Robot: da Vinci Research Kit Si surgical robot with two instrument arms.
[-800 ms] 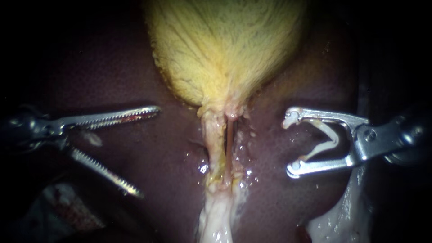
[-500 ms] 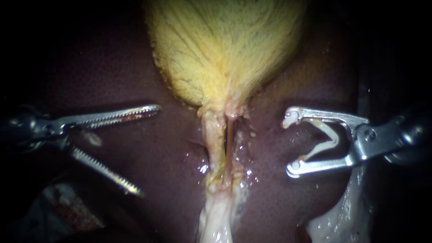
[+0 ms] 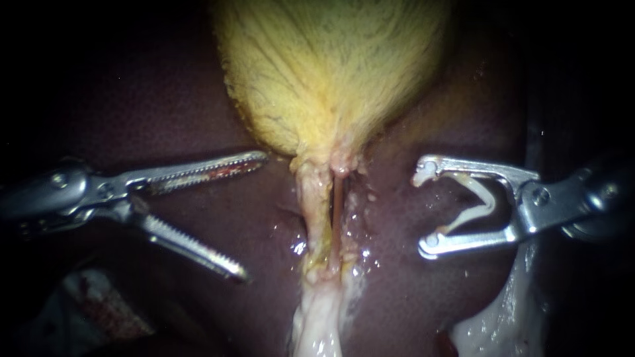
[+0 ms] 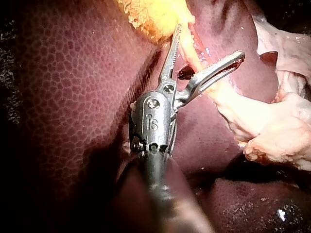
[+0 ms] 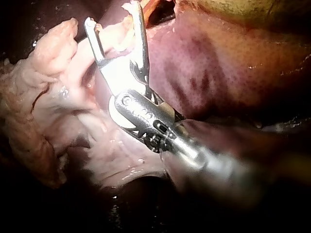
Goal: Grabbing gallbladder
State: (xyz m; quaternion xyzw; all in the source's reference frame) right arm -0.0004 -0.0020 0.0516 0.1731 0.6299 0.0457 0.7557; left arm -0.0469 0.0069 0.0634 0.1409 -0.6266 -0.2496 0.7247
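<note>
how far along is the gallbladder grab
Done: nothing is gripped yet. In hand: the left instrument is open over the liver, its upper tip close beside the narrow lower end of the gallbladder. Left: reach that end and close on it. The right instrument holds a clip, apart from the gallbladder.

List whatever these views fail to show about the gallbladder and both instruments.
Gallbladder: top cut off by the endoscope view's upper edge.
Left instrument: whether one open jaw's tip touches the gallbladder; they overlap in left wrist view.
Right instrument, jaws holding a clip: shaft blurred in right wrist view, dark in endoscope view.
Tubes: lower ends hidden in the white tissue.
</note>
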